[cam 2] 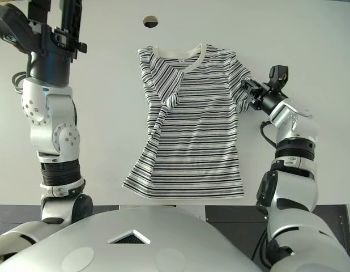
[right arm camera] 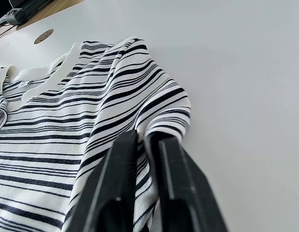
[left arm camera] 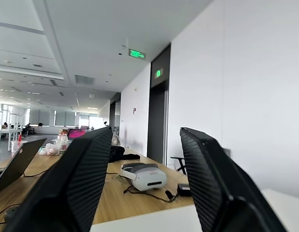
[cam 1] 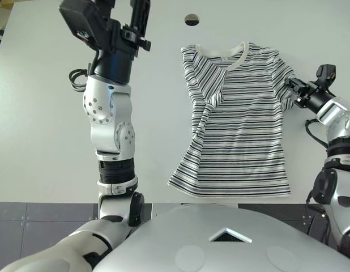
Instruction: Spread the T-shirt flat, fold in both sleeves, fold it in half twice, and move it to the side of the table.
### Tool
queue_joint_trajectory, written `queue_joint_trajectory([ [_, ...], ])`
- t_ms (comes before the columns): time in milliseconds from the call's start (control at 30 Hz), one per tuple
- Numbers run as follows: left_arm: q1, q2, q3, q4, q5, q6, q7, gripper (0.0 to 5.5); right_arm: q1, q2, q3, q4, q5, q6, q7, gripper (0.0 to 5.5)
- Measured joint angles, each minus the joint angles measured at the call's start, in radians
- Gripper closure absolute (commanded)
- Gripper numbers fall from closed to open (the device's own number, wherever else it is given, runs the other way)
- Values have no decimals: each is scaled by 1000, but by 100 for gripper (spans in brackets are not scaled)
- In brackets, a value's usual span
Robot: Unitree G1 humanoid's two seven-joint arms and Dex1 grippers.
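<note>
— What was the T-shirt (cam 1: pixel 237 119) made of?
— Soft knit cloth, matt, dark stripes on white, with a plain ribbed band at the collar (cam 1: pixel 220 55).
— And the surface (cam 1: pixel 39 113) under it?
— Smooth and white, matt like laminate, with barely any sheen.
— The left gripper (left arm camera: pixel 145 133)?
— Hard black plastic. Its fingers (left arm camera: pixel 77 183) had a fine woven-looking texture, dull rather than glossy.
— The right gripper (right arm camera: pixel 145 142)?
— Its fingers (right arm camera: pixel 115 188) looked smoother, in black semi-matt plastic.
— Anything wooden?
— A farther surface (left arm camera: pixel 120 203) had a pale wood-grain top.
</note>
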Motion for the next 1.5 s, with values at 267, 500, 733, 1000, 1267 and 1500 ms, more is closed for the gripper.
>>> queue_joint_trajectory([
  [267, 53, 65, -42, 2, 83, -54, -51, 290, 23, -22, -13, -94, 6, 44, -1, 538],
  [500, 105, 104, -56, 6, 105, -71, -75, 290, 78, -32, -18, -300, 27, 132, -10, 538],
  [733, 105, 103, -60, -8, 103, -58, -73, 290, 125, -20, 20, -508, 47, 218, -22, 538],
  [1000, 105, 96, -76, 10, 102, -62, -74, 290, 144, 47, 142, -654, 45, 284, -48, 538],
  [1267, 105, 93, -75, 20, 83, -66, -74, 290, 128, 109, 222, -580, 12, 277, -66, 517],
  [1500, 105, 94, -71, 22, 66, -66, -74, 290, 120, 128, 228, -568, 7, 275, -67, 459],
])
